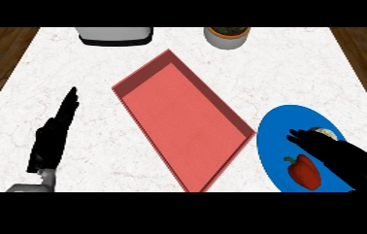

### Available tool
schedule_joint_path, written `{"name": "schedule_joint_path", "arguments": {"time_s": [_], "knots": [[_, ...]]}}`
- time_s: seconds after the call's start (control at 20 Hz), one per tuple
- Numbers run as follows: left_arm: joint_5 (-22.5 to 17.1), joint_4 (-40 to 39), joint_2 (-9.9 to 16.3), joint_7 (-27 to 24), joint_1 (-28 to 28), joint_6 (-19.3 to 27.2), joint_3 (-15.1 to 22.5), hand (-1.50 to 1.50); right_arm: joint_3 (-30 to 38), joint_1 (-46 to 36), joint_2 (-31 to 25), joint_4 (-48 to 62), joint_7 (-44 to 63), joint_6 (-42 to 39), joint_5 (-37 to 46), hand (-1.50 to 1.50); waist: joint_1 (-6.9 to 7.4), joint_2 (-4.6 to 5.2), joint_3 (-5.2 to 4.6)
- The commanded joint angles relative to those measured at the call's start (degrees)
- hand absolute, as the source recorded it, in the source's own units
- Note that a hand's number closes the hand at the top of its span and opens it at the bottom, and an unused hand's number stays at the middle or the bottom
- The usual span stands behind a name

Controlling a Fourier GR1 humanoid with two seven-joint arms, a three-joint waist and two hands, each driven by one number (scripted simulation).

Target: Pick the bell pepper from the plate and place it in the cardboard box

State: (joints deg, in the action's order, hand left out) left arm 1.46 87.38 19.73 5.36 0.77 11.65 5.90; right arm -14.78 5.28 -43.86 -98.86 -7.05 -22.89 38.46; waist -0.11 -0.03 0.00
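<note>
View: one head view only, so no second view overlaps it.
Position: above the near edge of the table (72,73).
Direction: steeply downward, facing the table's far edge.
Nearness: close enough that the white marbled top nearly fills the view; wooden floor (14,39) shows at both far corners.

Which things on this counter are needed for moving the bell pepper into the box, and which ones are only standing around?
Needed for the job:
- red bell pepper
- blue plate it lies on
- red box, open, at the centre
- right robot hand over the plate

Only standing around:
- pale round item on the plate
- potted plant
- grey appliance
- left robot hand, resting at the left
</note>
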Motion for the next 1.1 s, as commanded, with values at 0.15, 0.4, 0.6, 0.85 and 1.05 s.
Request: {"name": "schedule_joint_path", "arguments": {"time_s": [0.15, 0.4, 0.6, 0.85, 1.05], "knots": [[2.9, 1.1, -1.9, -0.5, -1.5, -1.8, -1.6, 0.00, 1.5, 3.0, 5.1, 2.4, -4.6, 1.8, 6.1, -1.50, 0.02, -0.01, 0.01], [4.8, 3.4, -3.8, 1.2, -2.8, -2.1, -1.5, 0.00, 3.9, 3.8, 7.0, -5.5, 0.2, -5.0, 5.7, -1.50, -0.02, -0.04, -0.01], [2.7, -5.3, -2.4, -3.2, 2.2, -5.5, -6.9, 0.00, 5.4, -0.7, 8.8, 5.0, -5.9, -2.9, 8.4, -1.50, 0.06, 0.07, -0.01], [6.5, 3.3, -5.6, 2.1, -0.5, -4.6, -4.3, 0.00, 5.5, 0.0, 11.8, 5.9, -7.4, -2.4, 13.1, -1.50, 0.08, 0.00, 0.00], [7.2, 6.3, -5.7, 3.3, -2.6, -5.3, -4.4, 0.00, 2.8, -3.1, 15.4, 7.3, -3.8, -4.2, 16.6, -1.50, 0.26, 0.00, 0.00]]}}
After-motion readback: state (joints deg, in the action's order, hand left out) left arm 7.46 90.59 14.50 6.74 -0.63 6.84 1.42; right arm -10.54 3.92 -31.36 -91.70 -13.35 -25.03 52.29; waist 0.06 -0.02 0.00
